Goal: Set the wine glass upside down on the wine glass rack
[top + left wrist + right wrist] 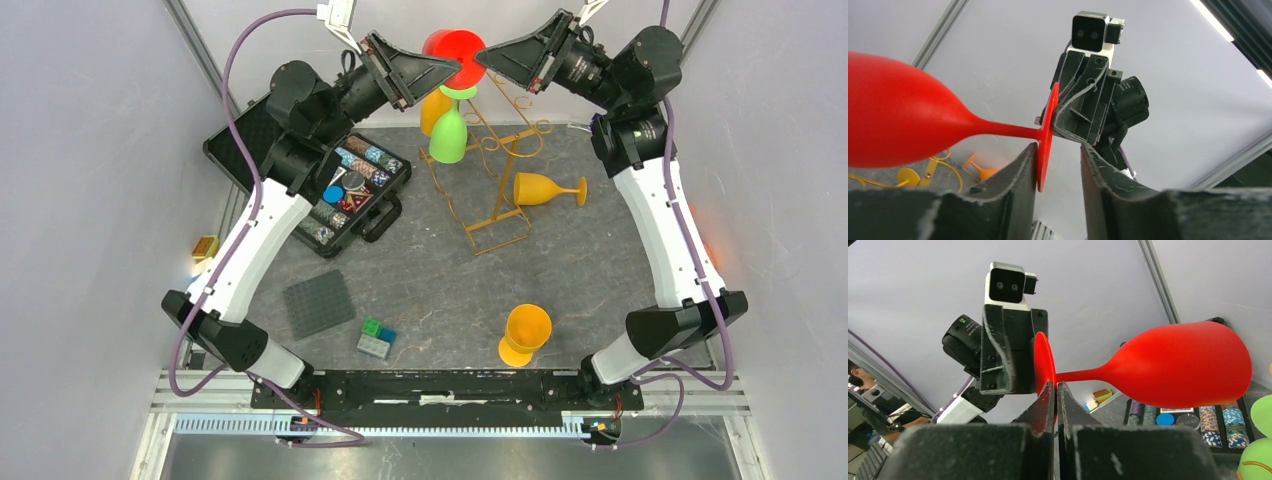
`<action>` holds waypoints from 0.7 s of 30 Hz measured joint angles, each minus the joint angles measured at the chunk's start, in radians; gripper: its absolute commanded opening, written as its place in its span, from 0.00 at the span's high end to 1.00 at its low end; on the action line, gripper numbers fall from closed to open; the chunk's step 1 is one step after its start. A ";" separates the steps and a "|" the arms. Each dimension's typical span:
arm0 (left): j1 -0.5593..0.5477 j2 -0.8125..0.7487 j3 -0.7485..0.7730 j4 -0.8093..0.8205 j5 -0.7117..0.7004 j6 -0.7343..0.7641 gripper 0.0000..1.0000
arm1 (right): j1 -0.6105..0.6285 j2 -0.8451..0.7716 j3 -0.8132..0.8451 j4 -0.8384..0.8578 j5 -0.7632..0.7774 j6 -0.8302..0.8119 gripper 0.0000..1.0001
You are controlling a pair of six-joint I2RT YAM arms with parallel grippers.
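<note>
Right wrist view: right end effector [1055,387] pinches the wine glass [1178,365] foot, stem sideways; left end effector [1058,150] straddles that foot, jaws apart, above the wine glass rack [500,217].

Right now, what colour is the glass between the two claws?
The wine glass is red, clearest in the right wrist view.

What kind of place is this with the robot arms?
Probably a robot test booth: plain grey walls around the table, and mixed props like a poker chip case and a wine glass rack.
</note>
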 measured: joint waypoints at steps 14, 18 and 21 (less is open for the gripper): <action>0.000 -0.010 -0.091 -0.060 -0.116 -0.018 0.98 | 0.003 -0.021 -0.053 -0.120 0.063 -0.126 0.27; 0.000 -0.029 -0.100 -0.198 -0.209 -0.035 0.98 | -0.002 -0.035 -0.053 -0.229 0.114 -0.209 0.21; 0.000 -0.047 -0.103 -0.296 -0.272 -0.067 0.98 | -0.015 -0.047 -0.055 -0.289 0.142 -0.253 0.20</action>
